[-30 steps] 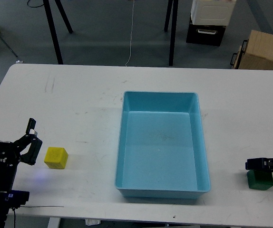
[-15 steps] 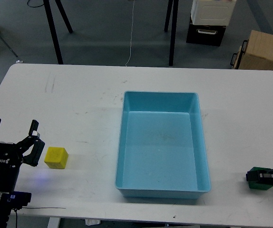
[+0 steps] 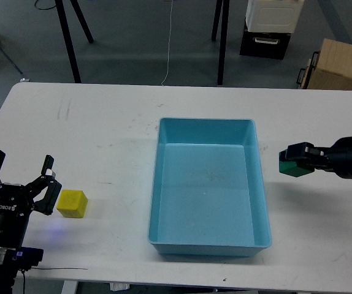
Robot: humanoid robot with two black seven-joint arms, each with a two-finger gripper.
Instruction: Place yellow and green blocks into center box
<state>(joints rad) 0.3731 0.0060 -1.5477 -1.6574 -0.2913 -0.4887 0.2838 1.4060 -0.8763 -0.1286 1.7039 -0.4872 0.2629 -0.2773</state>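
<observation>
Head view: right tool (image 3: 294, 160) clamps green block (image 3: 290, 167) by 2 opposite flat faces, likely light and rigid; left tool (image 3: 21, 184) open, empty, beside yellow block (image 3: 72, 203) on desk (image 3: 102, 135).

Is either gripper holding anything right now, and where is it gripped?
The right gripper pinches the green block by its sides. The open left gripper holds nothing.
</observation>
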